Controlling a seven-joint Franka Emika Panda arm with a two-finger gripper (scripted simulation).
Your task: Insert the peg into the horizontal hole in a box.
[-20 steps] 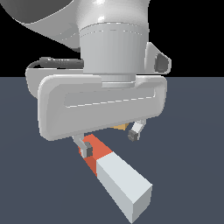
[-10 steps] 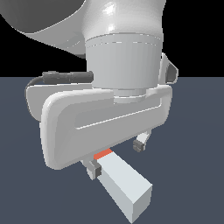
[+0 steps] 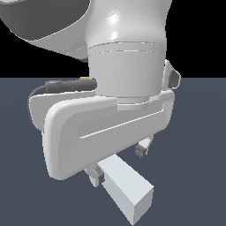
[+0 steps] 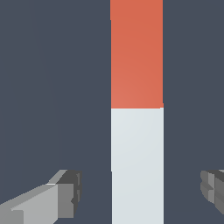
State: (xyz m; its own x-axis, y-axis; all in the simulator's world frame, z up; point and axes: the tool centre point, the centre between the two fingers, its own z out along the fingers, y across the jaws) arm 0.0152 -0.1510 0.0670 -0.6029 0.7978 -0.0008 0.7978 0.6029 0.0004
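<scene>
Two dark-padded fingers [image 4: 72, 192] of the white Panda gripper [image 3: 120, 164] stand spread wide, one on each side of the long square-section peg [image 4: 137, 131], with clear gaps to both, so nothing is clasped. That peg, red-orange at one end and pale grey-white along the rest, lies flat on the dark slate-blue floor [image 4: 52, 87] directly under the hand. In the exterior view only its pale near end [image 3: 128, 187] pokes out below the bulky white hand, toward the exterior view's right.

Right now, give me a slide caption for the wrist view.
Open gripper straddles the pale part of the peg, fingers apart from it.
</scene>
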